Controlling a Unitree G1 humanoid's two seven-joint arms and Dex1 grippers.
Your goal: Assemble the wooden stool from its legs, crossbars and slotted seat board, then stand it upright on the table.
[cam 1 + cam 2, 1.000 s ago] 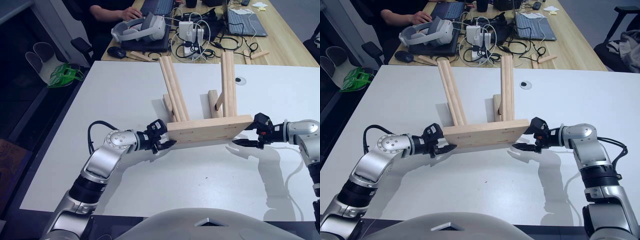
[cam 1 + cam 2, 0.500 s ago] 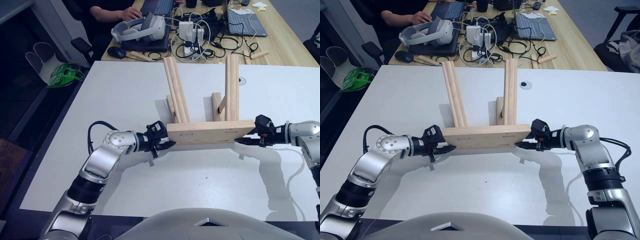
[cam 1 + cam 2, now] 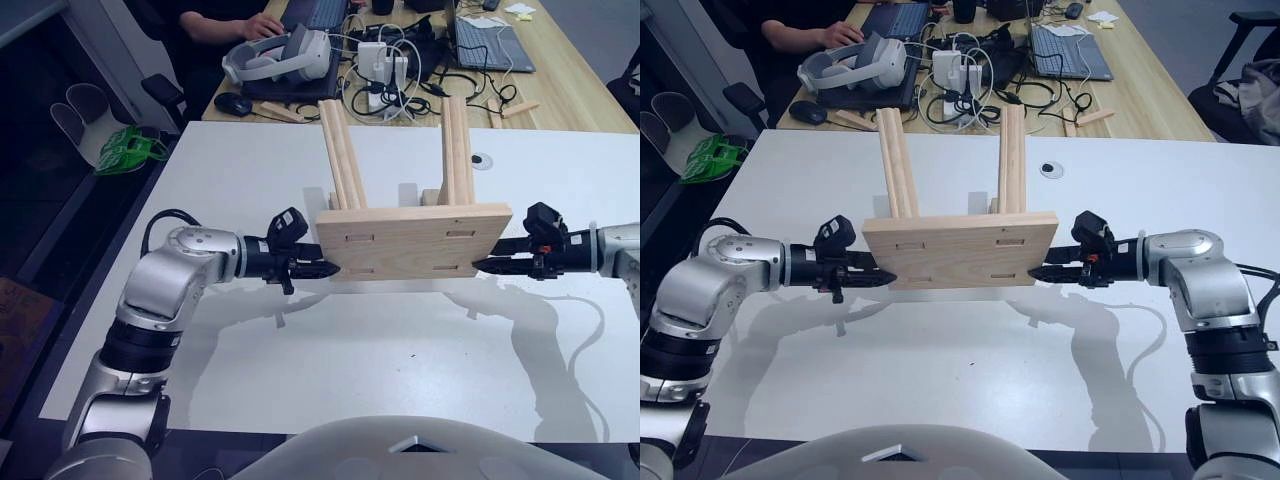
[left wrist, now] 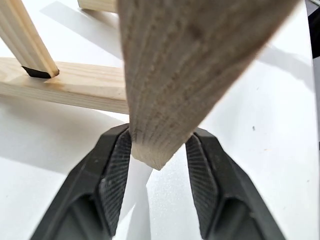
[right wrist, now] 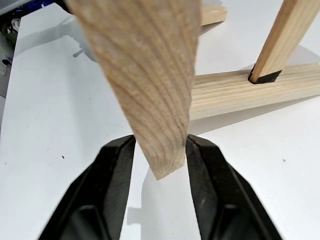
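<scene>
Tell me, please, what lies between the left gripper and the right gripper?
The slotted seat board spans the whole stretch in the left eye view: the left gripper pinches one end, the right gripper the other.

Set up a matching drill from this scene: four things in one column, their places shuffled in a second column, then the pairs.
Things
1. left gripper
2. right gripper
3. stool legs
4. white headset

Places
a. on the wooden desk beyond the white table
b. clamping the seat board at its robot-left edge
c. running from the seat board toward the white table's far edge
d. clamping the seat board at its robot-right edge

Pairs: 1-b, 2-d, 3-c, 4-a
</scene>
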